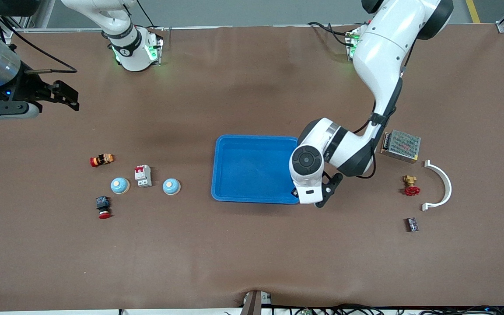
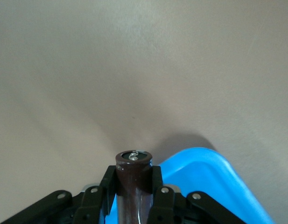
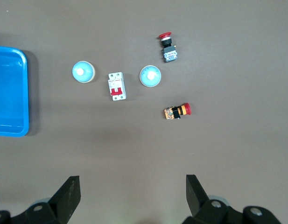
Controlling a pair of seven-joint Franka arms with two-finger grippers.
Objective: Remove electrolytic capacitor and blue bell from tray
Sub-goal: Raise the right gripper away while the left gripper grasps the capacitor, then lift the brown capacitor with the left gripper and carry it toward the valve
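Observation:
My left gripper (image 2: 134,175) is shut on a dark brown cylindrical capacitor (image 2: 133,186) with a metal top. It hangs over the blue tray's (image 1: 256,138) corner toward the left arm's end; in the front view the hand (image 1: 308,186) hides the capacitor. Two light blue dome bells (image 1: 120,185) (image 1: 171,187) rest on the table toward the right arm's end, the second one closer to the tray. My right gripper (image 1: 66,96) stands open and empty, high above the table's right-arm end, and its wrist view looks down on both bells (image 3: 150,76) (image 3: 83,72).
Between the bells stands a white circuit breaker (image 1: 143,176), with an orange-red button (image 1: 101,160) and a red-capped button (image 1: 103,207) close by. Toward the left arm's end lie a metal power supply (image 1: 400,145), a red-handled valve (image 1: 411,185), a white arc (image 1: 442,186) and a small dark module (image 1: 412,224).

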